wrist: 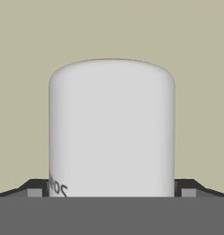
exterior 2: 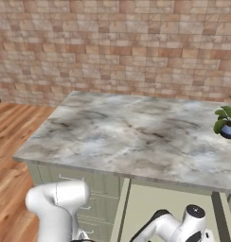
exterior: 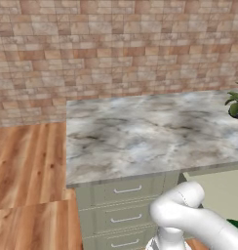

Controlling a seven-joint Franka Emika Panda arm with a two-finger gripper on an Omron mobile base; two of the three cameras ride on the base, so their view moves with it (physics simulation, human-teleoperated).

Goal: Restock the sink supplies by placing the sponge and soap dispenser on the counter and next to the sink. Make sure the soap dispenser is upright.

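One bench lot, listed left to right. Wood floor (exterior: 28,171); marble island bench (exterior: 140,136) over sage drawers (exterior: 126,205); potted plant (exterior: 236,105) at its far right edge.

Soap dispenser (wrist: 111,128): pale body upright in the hand view, dead centre, against a sage-green backing, low beneath the island top by appearance.

Jaws: closed, gripping, one fingertip (wrist: 38,189) on each flank of the bottle.

Step, as judged: pick-up of the dispenser. Next: lift without tipping, carry to the sink.
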